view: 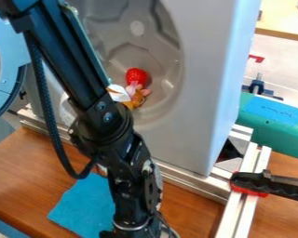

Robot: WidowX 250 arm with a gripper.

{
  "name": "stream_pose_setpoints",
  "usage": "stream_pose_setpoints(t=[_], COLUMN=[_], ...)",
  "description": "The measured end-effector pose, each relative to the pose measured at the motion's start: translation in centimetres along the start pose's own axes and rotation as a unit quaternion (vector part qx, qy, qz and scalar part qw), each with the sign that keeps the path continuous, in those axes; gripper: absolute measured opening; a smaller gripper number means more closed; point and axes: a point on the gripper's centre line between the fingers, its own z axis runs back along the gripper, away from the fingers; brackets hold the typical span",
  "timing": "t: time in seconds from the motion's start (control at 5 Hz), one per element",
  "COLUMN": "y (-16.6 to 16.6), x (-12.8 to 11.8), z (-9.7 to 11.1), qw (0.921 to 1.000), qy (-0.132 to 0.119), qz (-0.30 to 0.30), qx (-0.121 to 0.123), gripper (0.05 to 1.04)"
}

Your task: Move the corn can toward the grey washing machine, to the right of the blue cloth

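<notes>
Wooden table (28, 160) | blue cloth (83, 207) near tool (136, 228) | grip: cannot tell | red toy (136, 76) inside grey recess (164, 51)

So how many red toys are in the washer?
1. The red toy sits in the drum, right above some pink and orange stuff. More might be hidden behind the arm.
</notes>
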Motion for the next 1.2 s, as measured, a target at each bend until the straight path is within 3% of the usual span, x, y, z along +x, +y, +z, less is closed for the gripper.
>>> stream_pose_setpoints(t=[0.2, 0.4, 0.8, 1.0, 1.2], y=[-0.6, -0.8, 0.4, 1.9, 3.2], x=[1.8, 3.2, 5.8, 6.9, 7.6], z=[0.2, 0.5, 1.4, 2.0, 2.7], qw=[0.9993, 0.9979, 0.9939, 0.9913, 0.9897], qy=[-0.033, -0.062, -0.084, -0.105, -0.119], qz=[0.013, 0.006, 0.014, 0.042, 0.063], qx=[-0.015, 0.018, 0.070, 0.067, 0.048], gripper=[1.001, 1.001, 1.001, 1.001, 1.001])
